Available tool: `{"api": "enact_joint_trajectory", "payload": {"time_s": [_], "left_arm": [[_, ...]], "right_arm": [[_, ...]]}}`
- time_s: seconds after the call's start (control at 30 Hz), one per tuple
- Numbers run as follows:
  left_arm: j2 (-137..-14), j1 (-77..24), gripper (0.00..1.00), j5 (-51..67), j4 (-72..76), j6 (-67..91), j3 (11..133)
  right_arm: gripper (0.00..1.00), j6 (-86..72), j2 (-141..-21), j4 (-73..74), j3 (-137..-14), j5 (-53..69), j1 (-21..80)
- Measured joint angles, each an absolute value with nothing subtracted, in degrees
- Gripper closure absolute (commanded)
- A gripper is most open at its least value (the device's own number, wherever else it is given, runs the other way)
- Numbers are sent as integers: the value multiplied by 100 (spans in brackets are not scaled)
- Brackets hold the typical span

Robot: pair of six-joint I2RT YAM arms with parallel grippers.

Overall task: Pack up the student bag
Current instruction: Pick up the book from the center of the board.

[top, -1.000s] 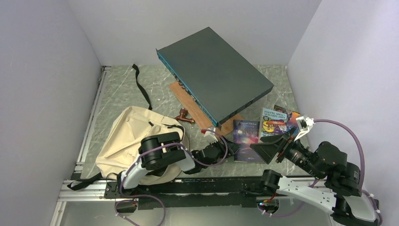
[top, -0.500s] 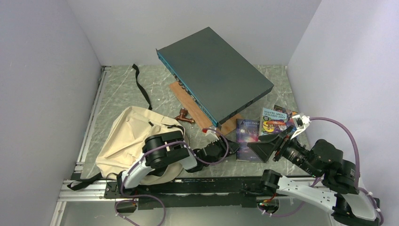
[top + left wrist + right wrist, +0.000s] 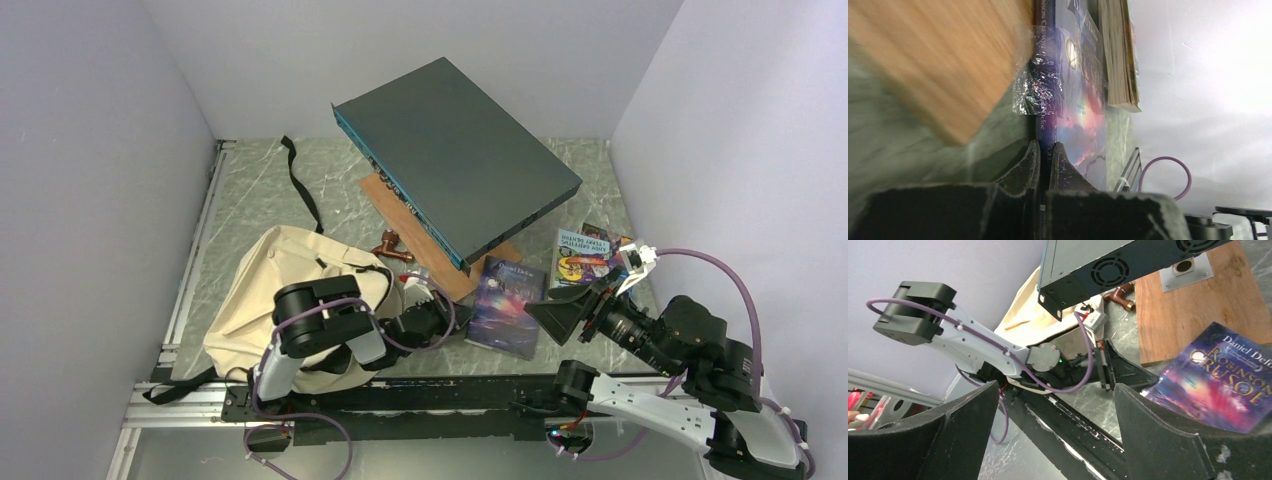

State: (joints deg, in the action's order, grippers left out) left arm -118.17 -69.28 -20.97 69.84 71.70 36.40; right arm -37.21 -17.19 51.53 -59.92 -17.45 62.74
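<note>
Student bag (image 3: 262,295): a cream canvas backpack, soft and creased, slumped flat. Its black straps (image 3: 301,182) show plainly, and one of them trails off toward the far left.
Where it lies: at the near left of the green-grey marbled table (image 3: 250,195), with its right side tucked under the left arm (image 3: 320,322). From the right wrist camera only a cream wedge of it shows behind that arm.
Left gripper (image 3: 1044,150): the fingers are drawn in narrow, pinching the near-left edge of the Robinson Crusoe paperback (image 3: 508,292), just right of the bag.
Paperback: the cover is purple-blue and the book lies askew, its far-left corner just beside the near end of the wooden board (image 3: 415,228).
Writing: "Daniel Defoe" sits over "ROBINSON CRUSOE" in pale letters, clearest from the right wrist camera. The spine lettering seen from the left wrist is only partly readable.
Right gripper (image 3: 562,312): the jaws are spread wide with nothing between them, and it hovers at the near right of the paperback.
Second book (image 3: 582,255): it has a yellow-and-green cover and lies right of the paperback. Its title is upside down from overhead — I cannot read it.
Dark grey flat box (image 3: 455,155): it is tilted over the wooden board, with a teal front edge. The right wrist camera shows round fan grilles on one end.
Copper pipe fitting (image 3: 393,247): it sits on the table between the bag and the board.
</note>
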Motion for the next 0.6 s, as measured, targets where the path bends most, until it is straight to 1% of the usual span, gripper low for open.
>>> {"api": "enact_joint_trajectory", "payload": {"time_s": [0.17, 0.2, 0.27, 0.33, 0.37, 0.6], "left_arm": [[-11297, -6853, 100, -2196, 7052, 6982, 2899], [-11251, -6853, 97, -2204, 7094, 6978, 2808], [-11231, -6849, 89, -2228, 7249, 6987, 2663], [-11238, -6827, 77, -2165, 7338, 6993, 2569], [-11255, -6801, 73, -2091, 7406, 7011, 2558], [-11397, -6608, 52, -1393, 7454, 6825, 2762]], "right_arm": [[12, -3708, -1721, 5140, -5979, -1747, 6274], [12, -3708, -1721, 5140, -5979, -1747, 6274], [12, -3706, -1726, 5137, -5979, -1747, 6274], [12, -3706, -1730, 5137, -5979, -1747, 6274], [12, -3706, -1730, 5137, -5977, -1747, 6274], [12, -3708, -1732, 5137, -5970, -1747, 6274]]}}
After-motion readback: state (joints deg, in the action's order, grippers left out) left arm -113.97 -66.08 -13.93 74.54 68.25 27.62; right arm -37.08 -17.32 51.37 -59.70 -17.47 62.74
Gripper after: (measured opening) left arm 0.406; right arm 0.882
